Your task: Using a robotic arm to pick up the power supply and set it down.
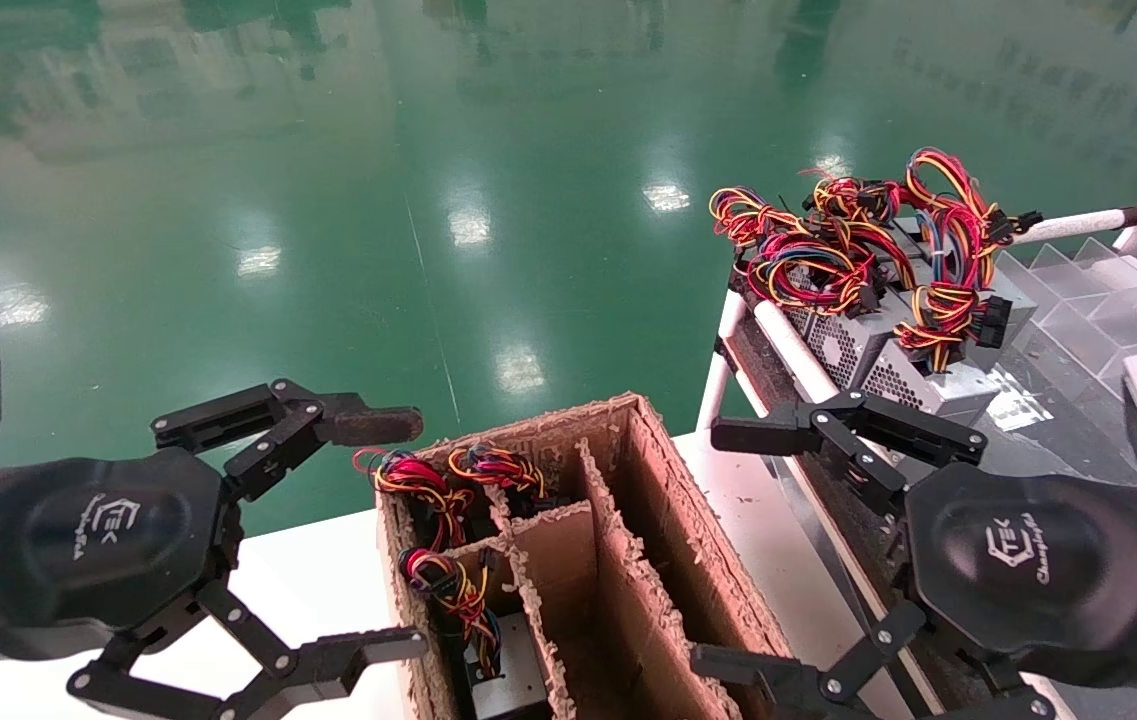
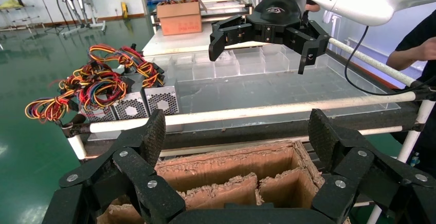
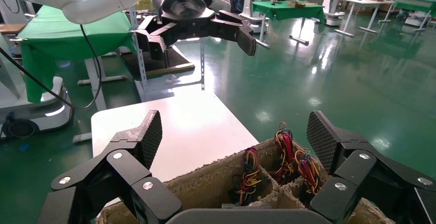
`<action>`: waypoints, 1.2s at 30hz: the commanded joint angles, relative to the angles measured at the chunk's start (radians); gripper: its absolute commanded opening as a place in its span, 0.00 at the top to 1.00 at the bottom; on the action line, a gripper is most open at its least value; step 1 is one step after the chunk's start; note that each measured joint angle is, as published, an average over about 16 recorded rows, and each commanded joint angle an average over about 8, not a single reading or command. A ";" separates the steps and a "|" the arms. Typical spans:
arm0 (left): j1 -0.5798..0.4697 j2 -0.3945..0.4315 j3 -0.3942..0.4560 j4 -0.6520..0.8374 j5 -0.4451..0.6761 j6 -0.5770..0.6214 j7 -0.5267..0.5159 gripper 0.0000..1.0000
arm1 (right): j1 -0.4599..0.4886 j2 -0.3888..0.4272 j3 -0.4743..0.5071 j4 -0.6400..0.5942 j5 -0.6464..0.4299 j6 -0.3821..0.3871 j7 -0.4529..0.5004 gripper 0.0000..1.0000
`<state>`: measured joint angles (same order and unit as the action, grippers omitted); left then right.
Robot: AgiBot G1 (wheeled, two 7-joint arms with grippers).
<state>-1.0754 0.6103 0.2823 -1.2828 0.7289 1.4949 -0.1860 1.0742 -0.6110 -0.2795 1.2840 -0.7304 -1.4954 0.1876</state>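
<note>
Left gripper lower left of head view, fingers spread wide, empty, just left of cardboard divider box; right gripper lower right, likewise spread, empty; power supplies with wire bundles upper right on rack shelf; another power supply in box's bottom-left compartment.
</note>
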 commanded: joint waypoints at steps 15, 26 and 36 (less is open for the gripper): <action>0.000 0.000 0.000 0.000 0.000 0.000 0.000 1.00 | 0.000 0.000 0.000 0.000 0.000 0.000 0.000 0.00; 0.000 0.000 0.000 0.000 0.000 0.000 0.000 1.00 | 0.000 0.000 0.000 0.000 0.000 0.000 0.000 0.00; 0.000 0.000 0.000 0.000 0.000 0.000 0.000 1.00 | 0.000 0.000 0.000 0.000 0.000 0.000 0.000 0.00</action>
<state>-1.0754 0.6103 0.2823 -1.2828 0.7289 1.4949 -0.1860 1.0742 -0.6110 -0.2795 1.2840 -0.7304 -1.4954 0.1876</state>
